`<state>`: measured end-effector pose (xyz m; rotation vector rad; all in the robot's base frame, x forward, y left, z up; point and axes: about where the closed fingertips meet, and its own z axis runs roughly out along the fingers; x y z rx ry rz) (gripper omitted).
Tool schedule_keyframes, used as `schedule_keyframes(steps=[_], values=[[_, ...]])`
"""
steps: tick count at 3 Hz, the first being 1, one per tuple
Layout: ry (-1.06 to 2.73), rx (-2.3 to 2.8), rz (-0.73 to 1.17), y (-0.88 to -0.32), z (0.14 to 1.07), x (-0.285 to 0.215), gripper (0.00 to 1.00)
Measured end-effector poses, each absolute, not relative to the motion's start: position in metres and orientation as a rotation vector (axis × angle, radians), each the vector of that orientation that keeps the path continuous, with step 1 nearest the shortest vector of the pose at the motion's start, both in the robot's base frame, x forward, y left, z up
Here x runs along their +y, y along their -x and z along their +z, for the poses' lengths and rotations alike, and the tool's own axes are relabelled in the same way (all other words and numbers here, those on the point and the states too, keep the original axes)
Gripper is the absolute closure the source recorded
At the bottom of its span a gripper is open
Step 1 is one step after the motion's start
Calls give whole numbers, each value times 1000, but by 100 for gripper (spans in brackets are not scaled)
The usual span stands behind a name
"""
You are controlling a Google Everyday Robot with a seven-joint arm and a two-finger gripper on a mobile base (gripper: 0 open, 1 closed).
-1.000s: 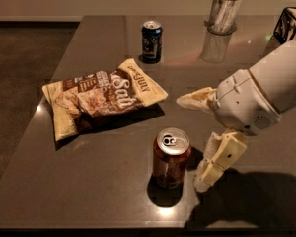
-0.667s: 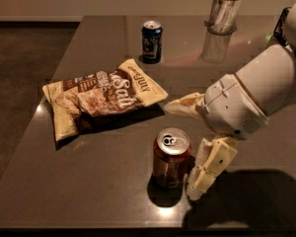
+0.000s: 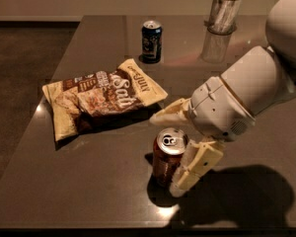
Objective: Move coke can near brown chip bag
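**Reddish-brown can stands between the spread fingers**

Reddish-brown with a silver top, the coke can [image 3: 166,163] stands upright on the dark, glossy table [image 3: 89,186]. We find it close to the table's near edge, roughly midway along it. The gripper [image 3: 165,153] is down at the can with its two cream fingers spread wide apart, so we read the pincer as open rather than clamped. One finger [image 3: 170,113] reaches out over the table just behind the can, on the far side of it. The other finger [image 3: 200,164] slants down along the can's side nearest the arm and looks to be against it. We cannot tell whether it presses. The white arm [image 3: 246,90] comes in from the far corner at the right of the view.

The brown chip bag [image 3: 101,100] lies flat and crinkled, out toward the edge at the left of the view and about halfway between the near and far edges. Its nearest cream-yellow end is near the can but apart from it, just beyond the tip of the far finger.

A dark blue can [image 3: 151,41] stands upright close to the far edge, near its middle. A clear cup [image 3: 221,14] stands at the far edge, toward the far corner on the arm's side.
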<state>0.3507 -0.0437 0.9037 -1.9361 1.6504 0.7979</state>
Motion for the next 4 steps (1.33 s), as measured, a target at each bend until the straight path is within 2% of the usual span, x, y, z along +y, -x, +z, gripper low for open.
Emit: schedule_keyframes(steps=[2,3,4], values=[[1900,1659,734,-364,919,-50,64],[1853,1667,635,-386,944,-59,88],[1804,1686,559,-421,961,-69,100]])
